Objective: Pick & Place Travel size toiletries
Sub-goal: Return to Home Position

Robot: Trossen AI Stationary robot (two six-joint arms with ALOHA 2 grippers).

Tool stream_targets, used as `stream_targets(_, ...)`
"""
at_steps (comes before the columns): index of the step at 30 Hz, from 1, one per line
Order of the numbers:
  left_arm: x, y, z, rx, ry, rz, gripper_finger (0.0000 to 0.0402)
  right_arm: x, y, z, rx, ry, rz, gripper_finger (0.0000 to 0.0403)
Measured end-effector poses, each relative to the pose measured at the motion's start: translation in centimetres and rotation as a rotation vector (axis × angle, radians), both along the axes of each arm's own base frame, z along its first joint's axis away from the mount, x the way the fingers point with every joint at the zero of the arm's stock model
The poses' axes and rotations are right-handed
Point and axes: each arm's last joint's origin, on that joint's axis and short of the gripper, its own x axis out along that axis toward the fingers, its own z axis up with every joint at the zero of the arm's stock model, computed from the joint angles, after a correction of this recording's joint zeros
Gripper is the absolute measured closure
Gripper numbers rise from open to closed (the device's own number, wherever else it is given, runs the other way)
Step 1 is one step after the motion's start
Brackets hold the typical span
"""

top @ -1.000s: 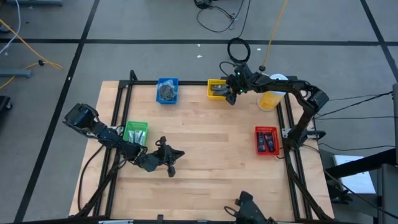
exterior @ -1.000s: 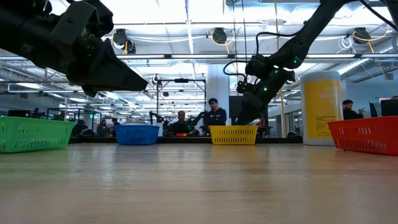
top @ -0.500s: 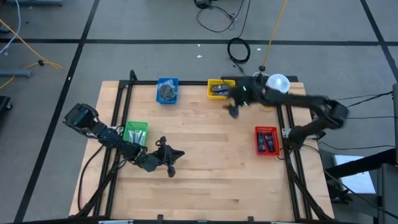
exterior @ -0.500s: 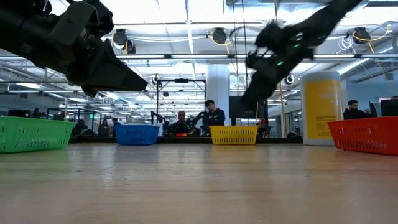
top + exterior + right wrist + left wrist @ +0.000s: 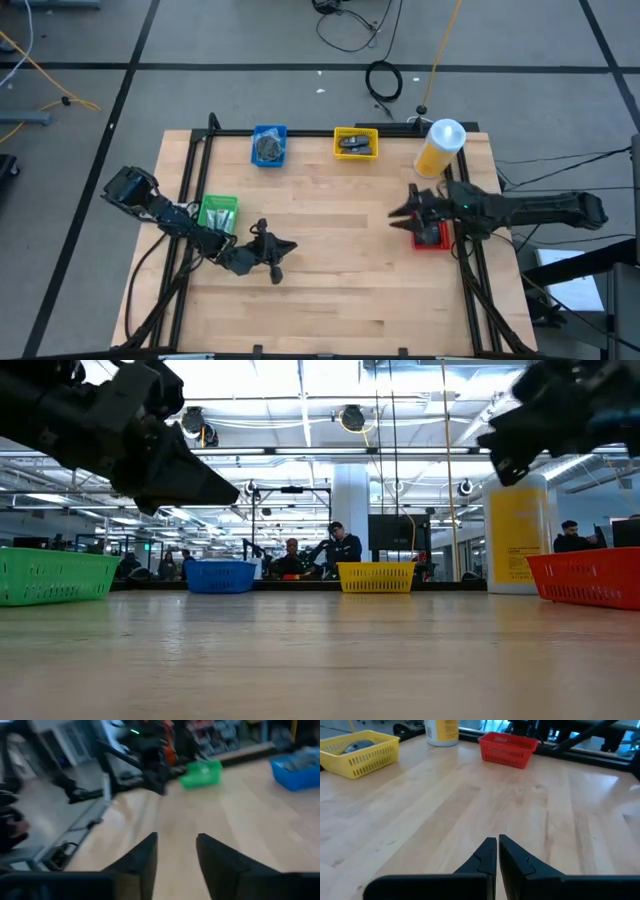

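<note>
The toiletries lie sorted in four small trays. Grey discs fill the blue tray (image 5: 268,146), dark items the yellow tray (image 5: 355,143), slim pale tubes the green tray (image 5: 218,212), and dark mini bottles the red tray (image 5: 430,229). My right gripper (image 5: 399,213) (image 5: 176,845) hovers open and empty above the table, just left of the red tray. My left gripper (image 5: 277,252) (image 5: 497,845) is shut and empty, and hangs over the table's near-left part, right of the green tray.
A tall yellow bottle with a white cap (image 5: 440,148) stands at the far right corner, behind the red tray. Bare wood (image 5: 330,220) stretches between the two grippers and on to the near edge. In the low view, people sit in the room beyond the table (image 5: 345,545).
My right arm has swung away from the yellow tray at the far edge. It moved fast toward the table's right and near side, and its gripper now hovers beside the red tray. The tall yellow bottle, half covered by the arm before, shows in full.
</note>
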Motion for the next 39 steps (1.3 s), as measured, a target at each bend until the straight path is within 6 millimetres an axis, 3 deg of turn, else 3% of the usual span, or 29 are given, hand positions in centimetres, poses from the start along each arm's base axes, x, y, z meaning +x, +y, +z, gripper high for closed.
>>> stream_targets(5,0.6,0.9,0.4,-0.017,-0.043,0.044,0.0385,-1.9,1.2,-0.6,-0.08,-0.127,0.031,0.0336)
stream_targets(11,1.3,2.2,0.9,-0.044,-0.095,0.091,0.0385,-3.4,1.3,-1.2,-0.108,-0.2,0.04,0.0394)
stream_targets(18,1.9,3.2,1.5,-0.083,-0.151,0.094,0.0385,-4.3,1.3,-2.5,-0.115,-0.254,0.038,0.0395)
stream_targets(22,2.3,3.9,2.0,-0.084,-0.197,0.084,0.0385,-4.6,1.2,-2.2,-0.138,-0.308,0.033,0.0401)
stream_targets(27,2.5,5.1,3.2,-0.047,-0.242,0.109,0.0385,-4.6,1.2,-2.4,-0.164,-0.29,0.006,0.0401)
stream_targets(30,2.2,5.7,4.3,-0.014,-0.242,0.032,0.0385,-4.5,1.1,-2.5,-0.164,-0.273,-0.026,0.0402)
stream_targets(34,0.4,7.2,5.9,-0.001,-0.263,-0.059,0.0385,-4.5,1.0,-2.6,-0.161,-0.263,-0.042,0.0401)
stream_targets(39,-4.2,9.5,5.8,0.003,-0.326,-0.119,0.0385,-4.5,1.0,-2.6,-0.156,-0.261,-0.041,0.0399)
